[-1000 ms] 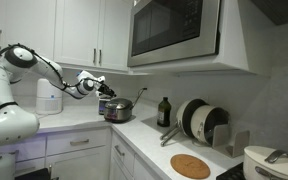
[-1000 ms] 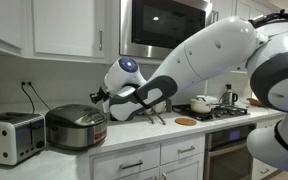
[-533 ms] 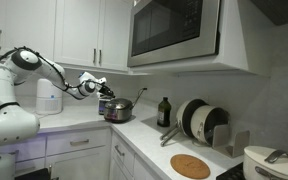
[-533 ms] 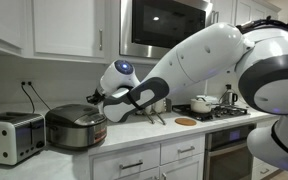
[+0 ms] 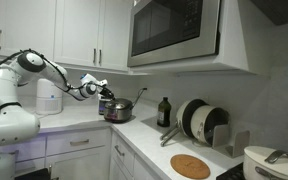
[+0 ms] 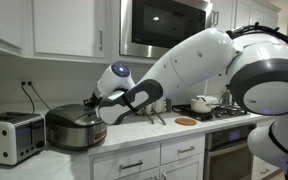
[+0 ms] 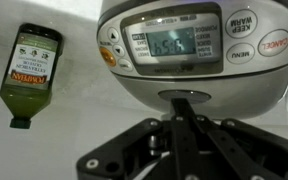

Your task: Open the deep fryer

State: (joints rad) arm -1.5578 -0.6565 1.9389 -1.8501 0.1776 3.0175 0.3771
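Wrist view: the deep fryer (image 7: 194,50) is filling the upper centre and right of the frame, its rounded steel body turned so that the control panel (image 7: 174,42) is facing the camera. The panel is showing a grey display and buttons reading KEEP WARM, MENU and CANCEL, all appearing upside down. The gripper (image 7: 181,102) is entering from the bottom edge. Its two dark fingers are lying pressed together with nothing between them, and their tip is meeting the dark tab at the fryer's upper edge. A green-labelled oil bottle (image 7: 28,72) is appearing at the left.

In both exterior views, the fryer (image 5: 118,110) (image 6: 76,128) is standing on the white countertop (image 5: 149,140) with its lid down, and the gripper (image 5: 106,92) (image 6: 92,99) is hovering at its upper rim. A silver toaster (image 6: 9,137) is sitting just beside the fryer at the lower left of an exterior view, and a microwave (image 5: 174,30) is hanging overhead.
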